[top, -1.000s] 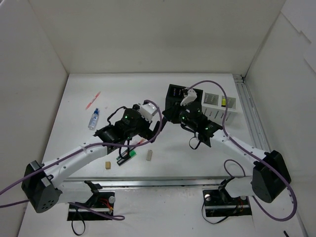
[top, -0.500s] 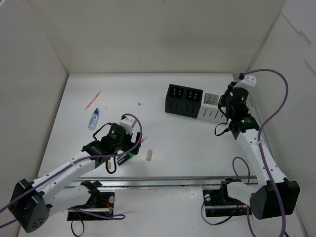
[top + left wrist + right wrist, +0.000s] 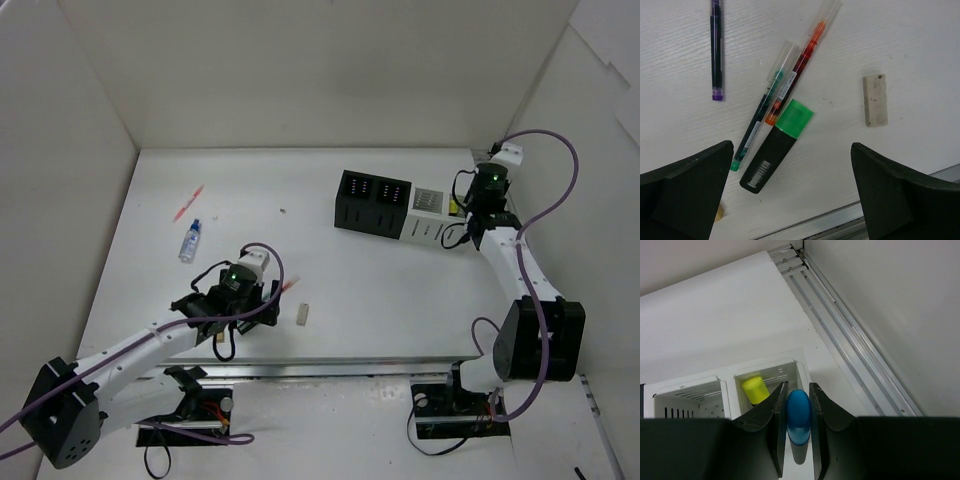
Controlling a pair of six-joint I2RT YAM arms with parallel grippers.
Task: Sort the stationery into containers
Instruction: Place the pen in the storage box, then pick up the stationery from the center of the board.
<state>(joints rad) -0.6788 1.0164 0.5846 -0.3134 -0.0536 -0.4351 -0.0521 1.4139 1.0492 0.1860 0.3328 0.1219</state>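
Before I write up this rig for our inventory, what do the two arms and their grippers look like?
They match: the left arm and right arm have white tubular links, black joint housings and a purple cable looping alongside. A green light glows at each wrist, beside a white block. The fingers are matte black wedges.

Green highlighter: black body, green cap, white barcode. Purple pen dark-bodied. Orange pen, green pen: clear caps. Eraser beige, dark-flecked. Black box dotted; white box slotted. Yellow highlighter, blue highlighter: bright ends.
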